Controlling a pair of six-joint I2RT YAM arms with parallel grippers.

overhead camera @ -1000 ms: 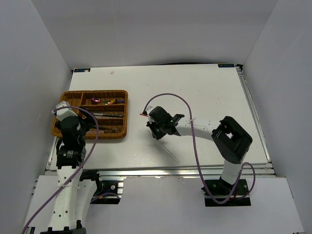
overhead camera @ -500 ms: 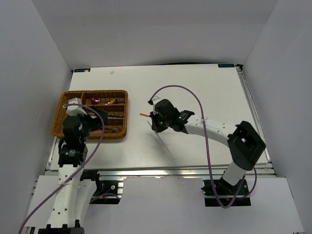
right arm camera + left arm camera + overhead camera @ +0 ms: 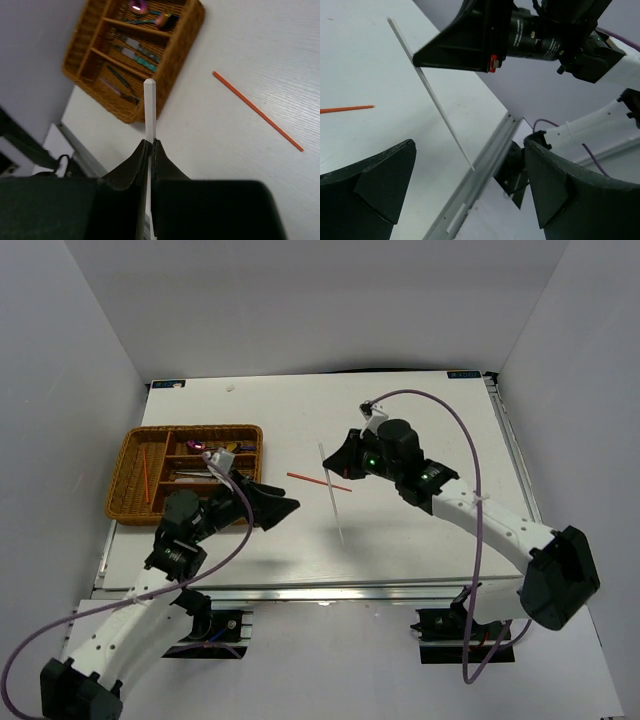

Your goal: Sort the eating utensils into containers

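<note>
The left arm (image 3: 120, 625) and the right arm (image 3: 490, 525) share one build: smooth white tubular links joined by blocky black joint housings (image 3: 555, 580). The right fingers (image 3: 122, 175) are matt black wedges narrowing to thin tips. Behind them sits a ribbed black cylinder (image 3: 530, 37), with a small red tab (image 3: 493, 62) at its front edge and a green light (image 3: 372, 462) on the housing. The left fingers (image 3: 380, 182) are broad, dark, angular blades with bevelled faces. A purple cable (image 3: 440, 405) arcs from behind the right fingers back along the white links.
</note>
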